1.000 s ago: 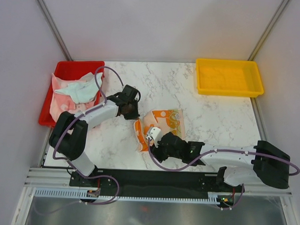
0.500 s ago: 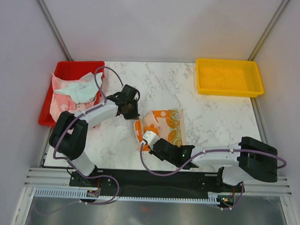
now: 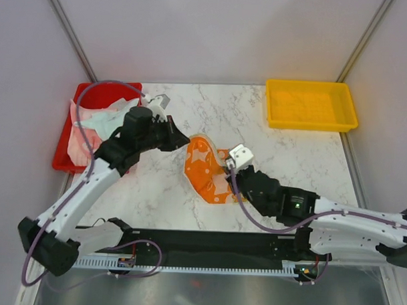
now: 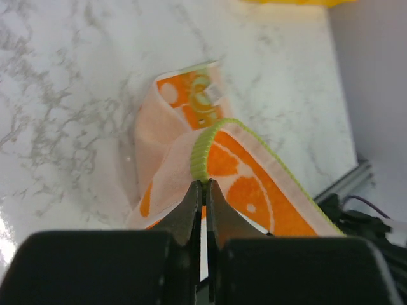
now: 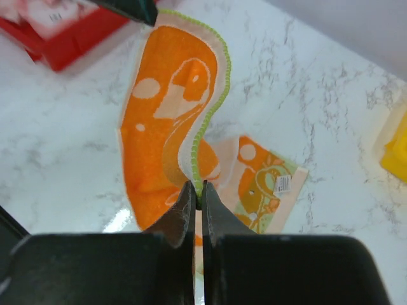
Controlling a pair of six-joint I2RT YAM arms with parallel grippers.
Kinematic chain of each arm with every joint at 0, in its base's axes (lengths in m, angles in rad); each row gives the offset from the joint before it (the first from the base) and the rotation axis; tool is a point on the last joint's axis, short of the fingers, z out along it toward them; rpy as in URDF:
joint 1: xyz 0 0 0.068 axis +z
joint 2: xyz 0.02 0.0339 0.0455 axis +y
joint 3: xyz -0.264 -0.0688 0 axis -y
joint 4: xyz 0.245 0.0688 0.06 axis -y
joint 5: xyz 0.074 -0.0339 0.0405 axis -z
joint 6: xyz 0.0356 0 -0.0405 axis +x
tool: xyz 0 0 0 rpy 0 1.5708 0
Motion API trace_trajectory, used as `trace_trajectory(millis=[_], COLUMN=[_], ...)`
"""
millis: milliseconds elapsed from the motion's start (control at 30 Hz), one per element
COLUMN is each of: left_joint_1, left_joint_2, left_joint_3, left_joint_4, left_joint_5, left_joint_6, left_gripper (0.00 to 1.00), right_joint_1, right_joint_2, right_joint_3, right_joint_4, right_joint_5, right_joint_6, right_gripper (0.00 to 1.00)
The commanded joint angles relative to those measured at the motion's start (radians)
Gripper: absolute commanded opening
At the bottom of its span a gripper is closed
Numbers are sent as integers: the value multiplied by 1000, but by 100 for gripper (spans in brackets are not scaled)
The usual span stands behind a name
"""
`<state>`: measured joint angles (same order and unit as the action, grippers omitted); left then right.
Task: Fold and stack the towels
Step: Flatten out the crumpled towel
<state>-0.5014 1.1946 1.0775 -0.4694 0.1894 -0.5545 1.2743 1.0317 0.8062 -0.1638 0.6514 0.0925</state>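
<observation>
An orange towel (image 3: 204, 174) with a lime-green hem hangs lifted over the marble table, its lower part still on the surface. My left gripper (image 3: 186, 142) is shut on its upper left corner, where the jaws pinch the green hem (image 4: 202, 155). My right gripper (image 3: 228, 169) is shut on the hem further along (image 5: 205, 149). The towel's paler printed side with a small white tag (image 5: 283, 184) lies flat behind. More towels, a mint green one (image 3: 108, 122) and a pink one (image 3: 77, 139), lie crumpled in the red tray (image 3: 64, 154).
A yellow tray (image 3: 311, 105) stands at the table's far right corner. The red tray sits at the left edge, close behind my left arm. Grey walls close in both sides. A black rail (image 3: 207, 243) runs along the near edge.
My right gripper has shut on the towel's hem. Both arms have risen and lifted the towel, which now shows its orange side; the left gripper has gone almost straight up.
</observation>
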Motion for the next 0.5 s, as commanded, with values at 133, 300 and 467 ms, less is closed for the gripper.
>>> trace_trajectory(millis=[133,300,467], left_joint_1=[-19,-34,-34], left_joint_2=[-298,-291,-186], left_joint_3=[154,385,528], left_joint_4=[29,35,-17], left_joint_5=[294,369,296], left_joint_6=[-65,-130,-127], left_gripper=[2,2,2], right_joint_1=[17,17,16], right_joint_2=[-274,-256,-144], right_joint_3=[237,532,695], right_joint_4=[-150,-187,-194], right_joint_5=[-93,-231,-101], right_joint_6=[-40,-65,-196], right_gripper=[0,0,0])
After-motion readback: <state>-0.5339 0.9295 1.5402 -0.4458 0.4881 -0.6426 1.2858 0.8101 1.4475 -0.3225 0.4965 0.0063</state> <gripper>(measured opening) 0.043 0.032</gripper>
